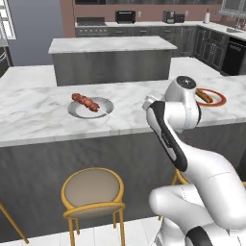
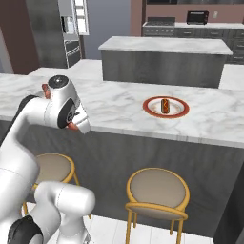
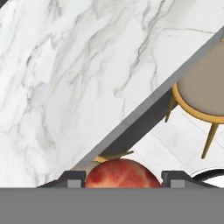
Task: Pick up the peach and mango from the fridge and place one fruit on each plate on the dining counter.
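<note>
A red and orange peach (image 3: 120, 175) sits between my two fingertips, with my gripper (image 3: 122, 179) shut on it. From the right base, the gripper (image 2: 77, 127) hangs at the front edge of the marble dining counter (image 2: 119, 112), a bit of red fruit (image 2: 72, 126) showing under the hand. On the counter (image 1: 38, 120) lie a silver-grey plate (image 1: 91, 107) carrying a meat skewer and a red-rimmed plate (image 1: 214, 98) carrying a hot dog. The red-rimmed plate (image 2: 166, 106) lies to the right of my hand. The mango is out of view.
Gold-legged round stools (image 1: 93, 192) (image 2: 157, 190) (image 3: 205, 92) stand in front of the counter, below the gripper. A second marble island (image 1: 113, 45) stands behind it. Dark cabinets with a toaster oven (image 1: 126, 17) line the back wall.
</note>
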You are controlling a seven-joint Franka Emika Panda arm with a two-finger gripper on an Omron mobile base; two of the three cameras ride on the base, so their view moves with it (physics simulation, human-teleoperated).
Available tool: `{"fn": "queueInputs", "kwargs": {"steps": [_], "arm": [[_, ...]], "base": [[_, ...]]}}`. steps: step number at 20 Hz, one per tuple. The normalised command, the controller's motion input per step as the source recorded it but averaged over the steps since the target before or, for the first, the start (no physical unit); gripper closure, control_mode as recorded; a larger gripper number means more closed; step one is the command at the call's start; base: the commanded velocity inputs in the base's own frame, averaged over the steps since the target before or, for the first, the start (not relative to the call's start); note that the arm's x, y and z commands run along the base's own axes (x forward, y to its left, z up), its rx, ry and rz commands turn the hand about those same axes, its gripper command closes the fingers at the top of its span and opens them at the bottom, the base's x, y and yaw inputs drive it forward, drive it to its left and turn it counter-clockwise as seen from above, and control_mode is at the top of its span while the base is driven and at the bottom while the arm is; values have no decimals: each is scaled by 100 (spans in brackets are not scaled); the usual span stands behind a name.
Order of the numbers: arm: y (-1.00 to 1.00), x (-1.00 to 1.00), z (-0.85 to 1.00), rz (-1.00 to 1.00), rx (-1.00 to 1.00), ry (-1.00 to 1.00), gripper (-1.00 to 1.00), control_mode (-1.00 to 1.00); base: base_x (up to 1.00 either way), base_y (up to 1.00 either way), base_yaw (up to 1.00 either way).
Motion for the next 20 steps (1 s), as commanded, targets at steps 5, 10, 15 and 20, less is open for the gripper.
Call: {"fn": "queueInputs", "kwargs": {"steps": [5,10,15,20], "arm": [[43,47,35,14,10,-14,100,-100],[53,65,14,10,4,0,100,-100],[47,65,30,2,1,0,100,-100],[18,71,34,0,0,0,100,-100]], "base": [[0,0,0],[0,0,0],[0,0,0],[0,0,0]]}}
